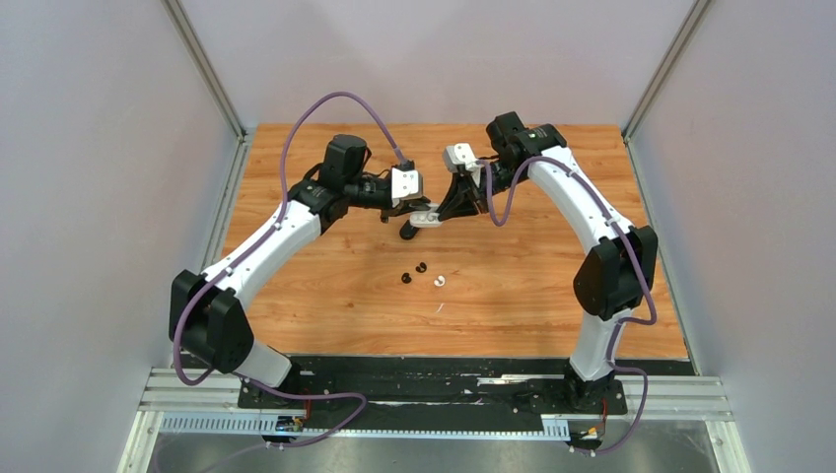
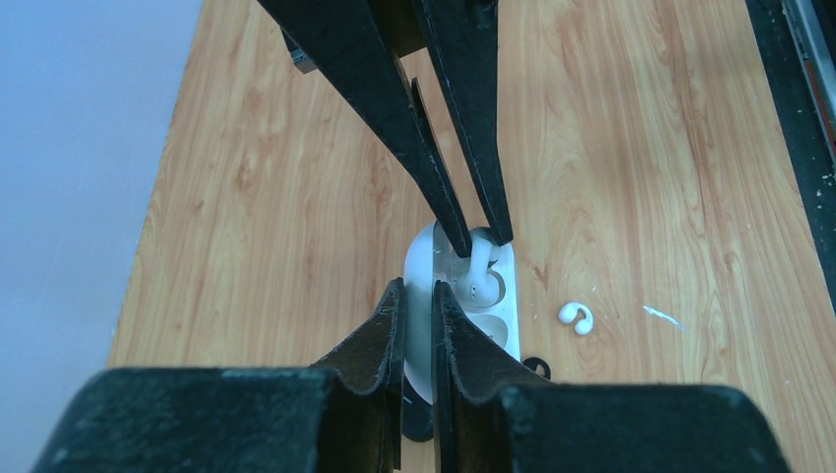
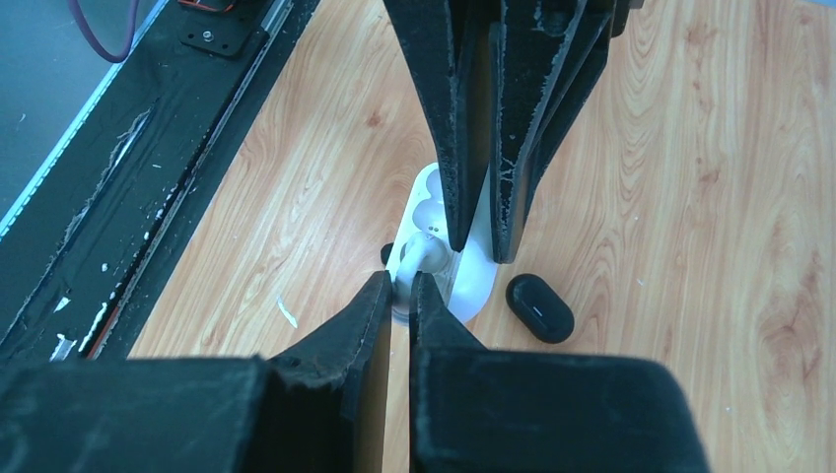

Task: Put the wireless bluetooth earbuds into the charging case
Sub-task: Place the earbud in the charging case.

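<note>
The white charging case [image 1: 426, 218] is held open above the table's middle back. My left gripper [image 2: 419, 296] is shut on its raised lid edge [image 2: 418, 258]. My right gripper [image 3: 401, 286] is shut on a white earbud [image 3: 418, 258] and holds it in the case's upper cavity; this bud also shows in the left wrist view [image 2: 480, 268]. The lower cavity [image 2: 490, 320] is empty. A second white earbud [image 1: 440, 281] lies on the wood, also seen in the left wrist view [image 2: 577, 317]. Two black earbuds [image 1: 405, 279] [image 1: 422, 267] lie beside it.
A closed black pill-shaped case [image 3: 540, 307] lies on the wood below the white case, also in the top view [image 1: 407, 233]. A small white scrap [image 2: 661, 315] lies near the loose buds. The black rail [image 3: 148, 177] runs along the table's near edge.
</note>
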Robot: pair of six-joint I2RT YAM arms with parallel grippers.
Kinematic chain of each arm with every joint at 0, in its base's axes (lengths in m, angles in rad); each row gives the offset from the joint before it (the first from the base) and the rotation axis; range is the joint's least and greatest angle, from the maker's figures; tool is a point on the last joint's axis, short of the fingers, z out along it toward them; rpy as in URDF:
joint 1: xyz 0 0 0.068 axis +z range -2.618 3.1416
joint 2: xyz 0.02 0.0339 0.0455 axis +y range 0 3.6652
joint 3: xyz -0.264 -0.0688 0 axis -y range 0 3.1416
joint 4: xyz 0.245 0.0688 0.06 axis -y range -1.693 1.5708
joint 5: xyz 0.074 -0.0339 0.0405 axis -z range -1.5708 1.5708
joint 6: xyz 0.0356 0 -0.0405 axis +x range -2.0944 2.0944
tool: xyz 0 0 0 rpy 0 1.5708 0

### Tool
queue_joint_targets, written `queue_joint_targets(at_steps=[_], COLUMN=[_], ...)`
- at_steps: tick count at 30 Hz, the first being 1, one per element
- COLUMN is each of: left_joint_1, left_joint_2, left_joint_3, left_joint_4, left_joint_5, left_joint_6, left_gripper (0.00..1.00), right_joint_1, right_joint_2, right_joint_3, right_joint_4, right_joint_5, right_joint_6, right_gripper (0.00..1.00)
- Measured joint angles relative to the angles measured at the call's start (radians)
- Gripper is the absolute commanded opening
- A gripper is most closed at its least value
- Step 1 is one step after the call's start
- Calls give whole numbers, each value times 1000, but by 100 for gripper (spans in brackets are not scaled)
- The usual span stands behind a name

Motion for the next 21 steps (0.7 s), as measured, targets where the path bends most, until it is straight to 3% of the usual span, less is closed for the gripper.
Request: queue_joint_targets(at_steps=[10,21], left_joint_1=[0,-2], left_joint_2=[13,29], left_joint_3=[-2,-3], left_joint_4=[-9,-11], left_joint_5=[-18,-16], left_joint_6=[21,-49], left_gripper=[0,0], right_joint_1=[18,63], right_joint_2=[10,-100], right_joint_3=[-11,-145], right_joint_4=[53,206], right_joint_5=[45,169], right_joint_6=[72,65], right_gripper=[16,29])
